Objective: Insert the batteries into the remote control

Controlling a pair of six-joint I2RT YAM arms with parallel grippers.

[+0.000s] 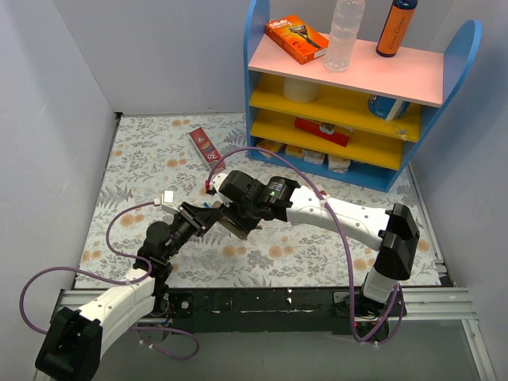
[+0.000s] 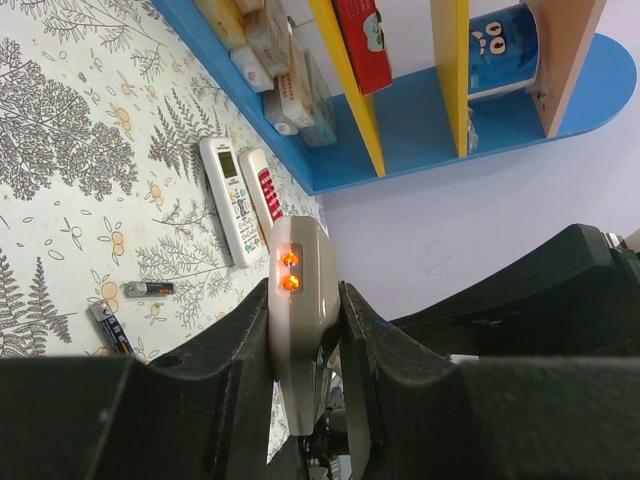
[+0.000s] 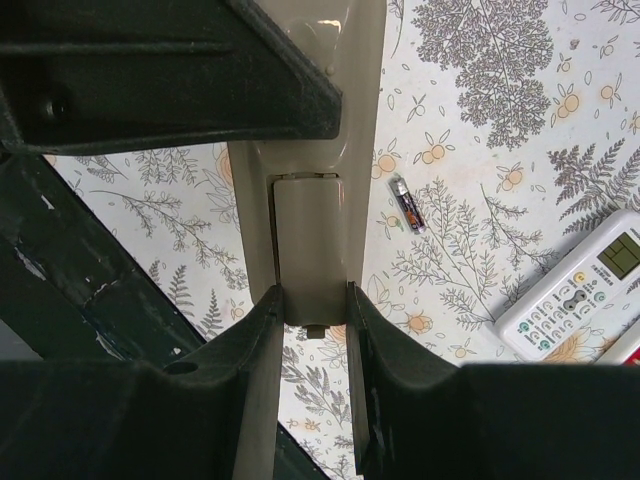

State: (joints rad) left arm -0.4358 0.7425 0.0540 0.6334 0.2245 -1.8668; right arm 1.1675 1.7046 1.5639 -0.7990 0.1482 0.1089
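- Beige remote (image 2: 297, 250) in mid-air, battery cover showing; left gripper (image 2: 303, 300) and right gripper (image 3: 312, 300) each have narrow jaws clamped on it.
- White remote control (image 2: 228, 200) flat on floral mat (image 2: 60, 150), just beside red-faced remote (image 2: 266, 195).
- Two batteries (image 2: 150, 289) loose on mat nearby.

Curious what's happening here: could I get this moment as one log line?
left gripper: shut on beige remote | right gripper: shut on beige remote | battery cover: partly off | batteries: on table
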